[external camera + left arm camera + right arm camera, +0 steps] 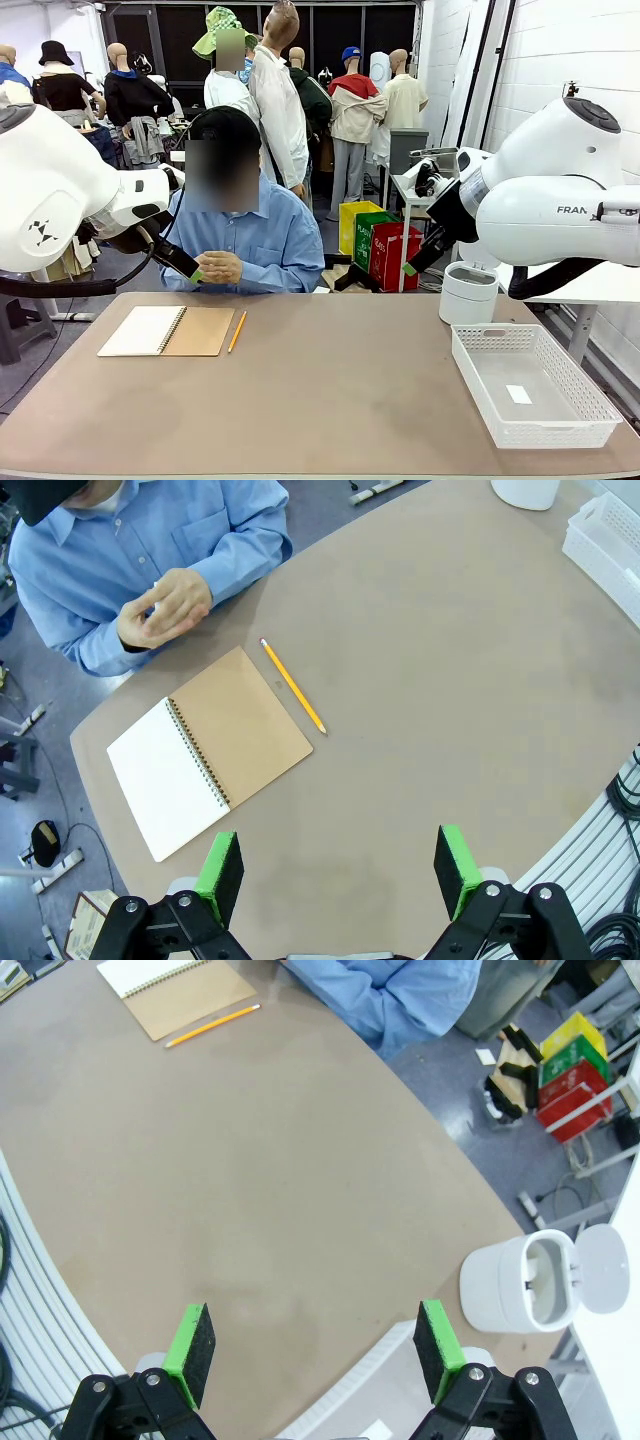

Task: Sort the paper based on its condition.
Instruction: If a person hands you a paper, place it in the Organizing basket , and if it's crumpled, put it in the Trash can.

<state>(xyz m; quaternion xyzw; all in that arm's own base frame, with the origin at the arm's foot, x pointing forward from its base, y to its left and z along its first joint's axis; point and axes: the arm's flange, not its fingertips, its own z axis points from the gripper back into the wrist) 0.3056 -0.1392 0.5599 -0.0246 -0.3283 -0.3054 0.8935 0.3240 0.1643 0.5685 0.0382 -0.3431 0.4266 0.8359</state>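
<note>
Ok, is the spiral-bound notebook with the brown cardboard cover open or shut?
Open. The brown-covered spiral notebook lies spread flat, a white page showing beside the cover.

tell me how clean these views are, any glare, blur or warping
Front view: even light, sharp, only faint shadows by the white basket. Left wrist view: wide-angle bends the table edge into a curve; notebook and pencil are crisp. Right wrist view: same bowing, no strong glare, the white bin sharp.
</note>
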